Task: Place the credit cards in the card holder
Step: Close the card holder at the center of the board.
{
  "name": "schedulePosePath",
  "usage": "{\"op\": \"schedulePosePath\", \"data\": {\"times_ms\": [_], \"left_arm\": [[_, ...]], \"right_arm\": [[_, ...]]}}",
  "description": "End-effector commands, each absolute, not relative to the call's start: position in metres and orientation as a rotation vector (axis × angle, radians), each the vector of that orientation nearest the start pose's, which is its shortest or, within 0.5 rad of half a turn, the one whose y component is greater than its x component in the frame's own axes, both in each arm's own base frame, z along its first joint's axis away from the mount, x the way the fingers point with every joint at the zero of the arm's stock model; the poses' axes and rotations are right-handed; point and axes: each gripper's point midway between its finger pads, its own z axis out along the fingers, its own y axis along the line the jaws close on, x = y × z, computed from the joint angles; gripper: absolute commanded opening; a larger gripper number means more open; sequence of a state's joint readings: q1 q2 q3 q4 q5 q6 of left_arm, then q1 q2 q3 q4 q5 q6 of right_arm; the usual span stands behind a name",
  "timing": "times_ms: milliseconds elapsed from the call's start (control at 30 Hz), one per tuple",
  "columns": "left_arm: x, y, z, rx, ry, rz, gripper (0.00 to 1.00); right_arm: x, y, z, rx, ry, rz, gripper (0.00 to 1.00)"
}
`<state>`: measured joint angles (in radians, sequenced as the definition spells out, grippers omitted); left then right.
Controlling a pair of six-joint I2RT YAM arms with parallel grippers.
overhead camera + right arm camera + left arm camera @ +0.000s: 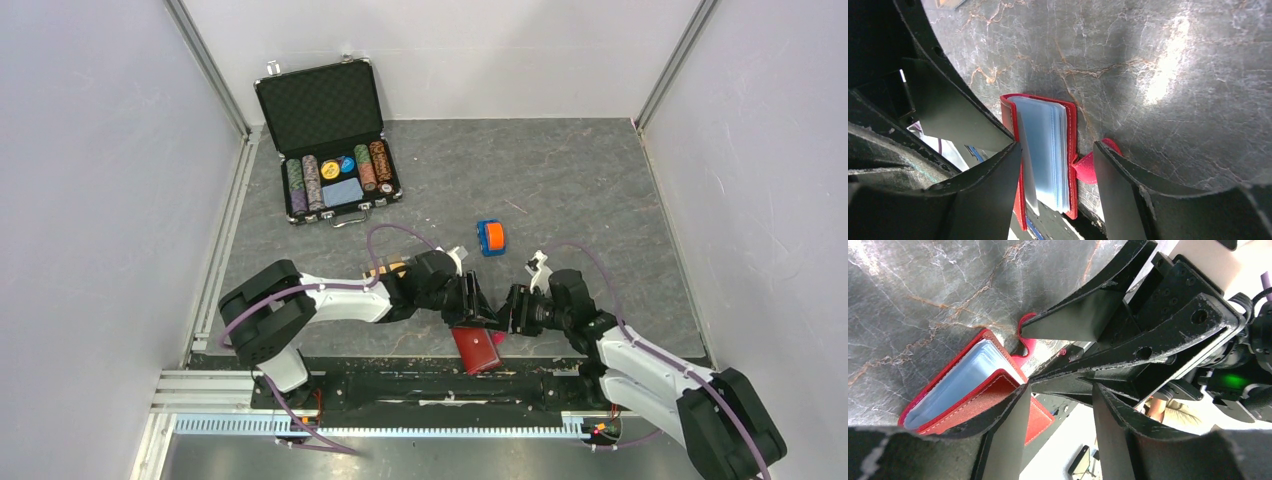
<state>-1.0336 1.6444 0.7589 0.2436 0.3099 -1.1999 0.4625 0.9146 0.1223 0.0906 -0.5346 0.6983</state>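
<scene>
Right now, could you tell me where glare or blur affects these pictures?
Right wrist: a bright glare patch on the table, the red wallet sharp; left wrist: washed-out white background, near tool fingers soft; top external: evenly lit, sharp.

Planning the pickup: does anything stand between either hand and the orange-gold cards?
Yes. The left arm's wrist lies over the orange-gold cards, leaving only a sliver visible in the top view. The left hand and right hand both sit at the red wallet, away from the cards.
</scene>
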Motion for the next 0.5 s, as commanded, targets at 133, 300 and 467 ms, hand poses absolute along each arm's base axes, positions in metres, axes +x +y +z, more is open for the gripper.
{"op": "schedulePosePath", "data": {"times_ms": [133,300,467], "left_arm": [[0.132,-0.391,0.068,0.075,2.707,-1.248,0.38],[0.131,-0.391,0.061,0.084,2.718,-1.237,0.29],[0.132,-0.4,0.054,0.109,2.717,-1.257,0.29]], "right_arm": [[0.166,0.184,0.053,-0.093,2.543,0.919,0.66],[0.179,0.187,0.078,-0.143,2.515,0.902,0.67],[0.177,0.187,0.083,-0.16,2.493,0.907,0.65]]}}
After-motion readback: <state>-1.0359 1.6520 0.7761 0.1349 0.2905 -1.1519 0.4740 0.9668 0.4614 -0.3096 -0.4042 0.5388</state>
